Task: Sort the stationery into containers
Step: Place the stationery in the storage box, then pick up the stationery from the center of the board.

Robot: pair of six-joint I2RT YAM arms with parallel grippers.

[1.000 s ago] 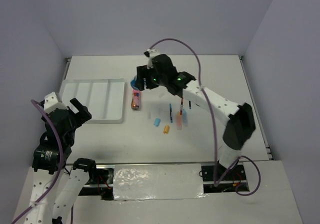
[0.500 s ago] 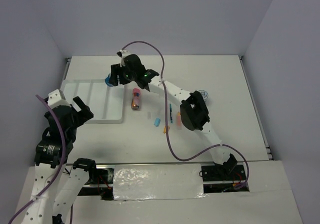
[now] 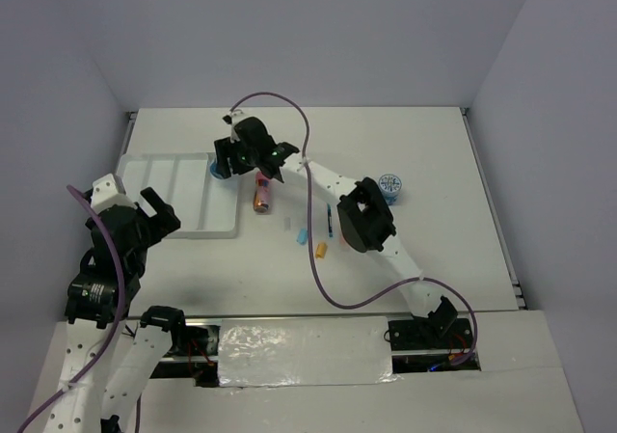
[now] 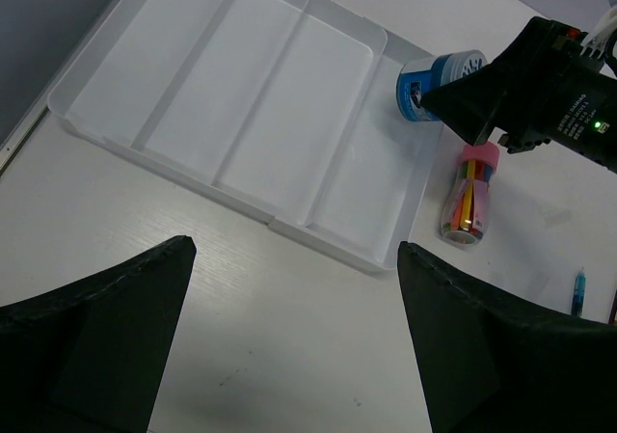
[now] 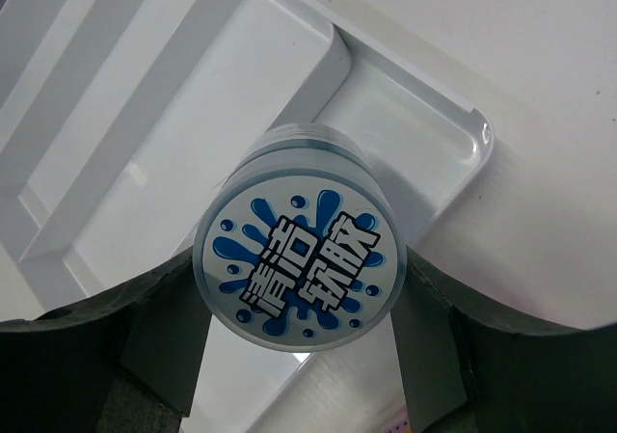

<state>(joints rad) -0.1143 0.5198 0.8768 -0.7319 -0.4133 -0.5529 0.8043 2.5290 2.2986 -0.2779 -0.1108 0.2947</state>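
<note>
The blue-white roll is hanging over the white tray, at its 1 o'clock corner. Its printed round face is pointing back at the wrist camera, so its axis is running along the fingers. The right gripper is grasping it by the sides, with its arm stretching from the elbow toward 10 o'clock. The left gripper is hovering released at the tray's 7 o'clock corner. A pink-orange cylinder is lying just beside the tray at 3 o'clock, long axis 12-to-6, pink end at 12. A second roll, a blue pen and short pieces are lying further toward 3 to 4 o'clock.
</note>
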